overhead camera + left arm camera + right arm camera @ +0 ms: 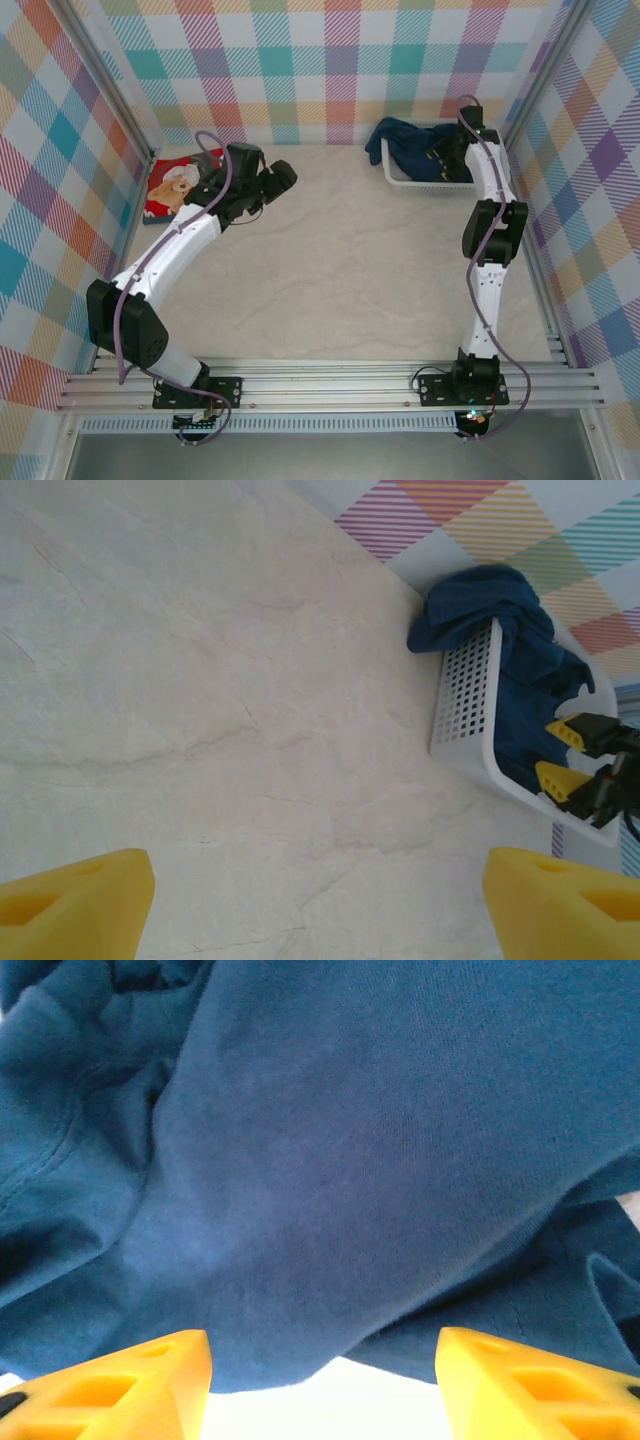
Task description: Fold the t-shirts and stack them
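The navy t-shirt (405,140) lies bunched in the white basket (425,182) at the table's (350,270) far right, one fold spilling over the far-left rim; no long axis can be made out and its print is hidden. The red t-shirt (172,190) lies flat at the far left, bear picture upward, its right part covered by the left arm. The right gripper (325,1380) hangs over the navy cloth, fingers apart, gripping nothing. The left gripper (320,910) stands wide apart above bare table.
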Robot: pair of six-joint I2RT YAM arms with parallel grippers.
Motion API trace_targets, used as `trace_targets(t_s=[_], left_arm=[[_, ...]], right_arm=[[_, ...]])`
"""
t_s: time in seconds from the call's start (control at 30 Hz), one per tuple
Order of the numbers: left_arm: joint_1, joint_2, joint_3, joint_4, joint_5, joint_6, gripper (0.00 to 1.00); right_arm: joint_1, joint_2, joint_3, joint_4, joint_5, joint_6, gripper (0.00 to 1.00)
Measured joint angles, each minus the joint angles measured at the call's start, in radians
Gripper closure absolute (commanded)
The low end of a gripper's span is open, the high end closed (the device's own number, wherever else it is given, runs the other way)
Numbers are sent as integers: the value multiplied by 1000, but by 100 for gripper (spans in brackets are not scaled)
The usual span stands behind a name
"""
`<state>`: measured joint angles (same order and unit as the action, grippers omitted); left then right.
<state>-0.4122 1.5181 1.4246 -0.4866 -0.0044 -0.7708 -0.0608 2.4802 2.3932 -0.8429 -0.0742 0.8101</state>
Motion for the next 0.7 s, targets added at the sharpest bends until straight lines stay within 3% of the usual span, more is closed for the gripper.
trace_targets(t_s=[0.13,0.27,0.43,0.63,0.7], left_arm=[[0,-63,-9,-10,-15,0,14],[0,-135,-52,-10,-35,0,14],[0,-188,-101,-18,-60,0,15],[0,-227,-108,-60,-87,1,16],[0,-246,-108,-69,-94,4,16]], right_arm=[[-6,63,67,-4,-24,26,43],[-14,126,128,-1,-53,50,56],[-18,164,147,40,-87,65,100],[-11,114,146,101,-82,29,100],[-14,24,55,163,-100,52,100]])
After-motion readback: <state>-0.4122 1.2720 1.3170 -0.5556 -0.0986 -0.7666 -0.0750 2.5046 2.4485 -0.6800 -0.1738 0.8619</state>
